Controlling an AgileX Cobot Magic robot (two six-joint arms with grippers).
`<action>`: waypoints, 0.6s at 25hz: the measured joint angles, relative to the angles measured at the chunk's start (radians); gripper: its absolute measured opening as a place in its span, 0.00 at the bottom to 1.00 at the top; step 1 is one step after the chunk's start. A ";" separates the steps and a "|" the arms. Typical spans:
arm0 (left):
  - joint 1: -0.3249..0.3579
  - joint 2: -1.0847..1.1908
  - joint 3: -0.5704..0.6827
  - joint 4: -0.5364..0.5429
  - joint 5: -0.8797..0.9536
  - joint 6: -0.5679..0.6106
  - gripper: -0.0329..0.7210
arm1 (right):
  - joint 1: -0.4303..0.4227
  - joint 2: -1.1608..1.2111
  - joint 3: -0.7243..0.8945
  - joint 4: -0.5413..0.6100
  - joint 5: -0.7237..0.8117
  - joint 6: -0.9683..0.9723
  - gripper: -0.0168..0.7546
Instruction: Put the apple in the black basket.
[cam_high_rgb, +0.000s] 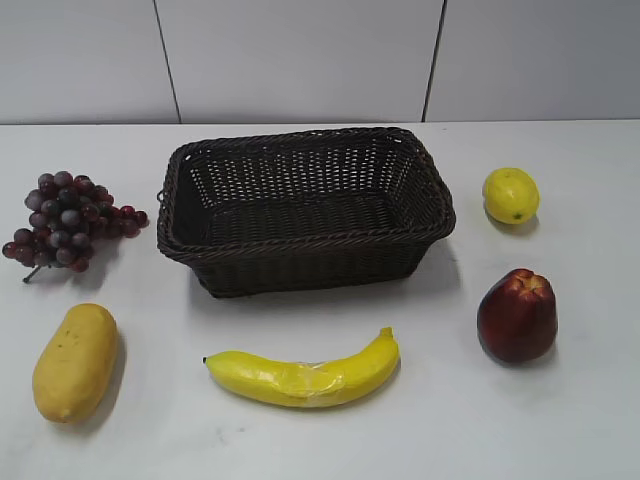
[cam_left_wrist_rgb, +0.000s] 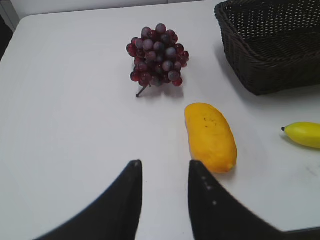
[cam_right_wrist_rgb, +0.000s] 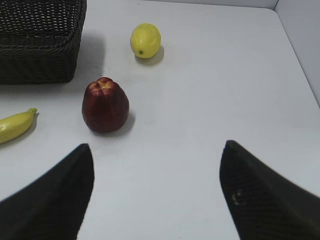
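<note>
The dark red apple (cam_high_rgb: 517, 316) stands upright on the white table at the right, in front of the lemon. It also shows in the right wrist view (cam_right_wrist_rgb: 105, 105), ahead and left of my right gripper (cam_right_wrist_rgb: 157, 150), which is wide open and empty above the table. The black basket (cam_high_rgb: 305, 205) sits empty at the table's middle back; its corner shows in the right wrist view (cam_right_wrist_rgb: 40, 45) and in the left wrist view (cam_left_wrist_rgb: 272, 45). My left gripper (cam_left_wrist_rgb: 165, 167) is open and empty, high above the table. Neither gripper shows in the exterior view.
A grape bunch (cam_high_rgb: 65, 220) lies at the left, a yellow mango (cam_high_rgb: 75, 362) at the front left, a banana (cam_high_rgb: 305, 375) in front of the basket, a lemon (cam_high_rgb: 511, 194) at the right back. The table's right edge (cam_right_wrist_rgb: 300, 65) is far to the right of the lemon.
</note>
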 joint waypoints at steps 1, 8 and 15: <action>0.000 0.000 0.000 0.000 0.000 0.000 0.36 | 0.000 0.000 0.000 0.000 0.000 0.000 0.79; 0.000 0.000 0.000 0.000 0.000 0.000 0.36 | 0.000 0.000 0.000 0.000 0.000 0.000 0.79; 0.000 0.000 0.000 0.000 0.000 0.000 0.36 | 0.000 0.000 -0.002 0.000 -0.005 -0.002 0.79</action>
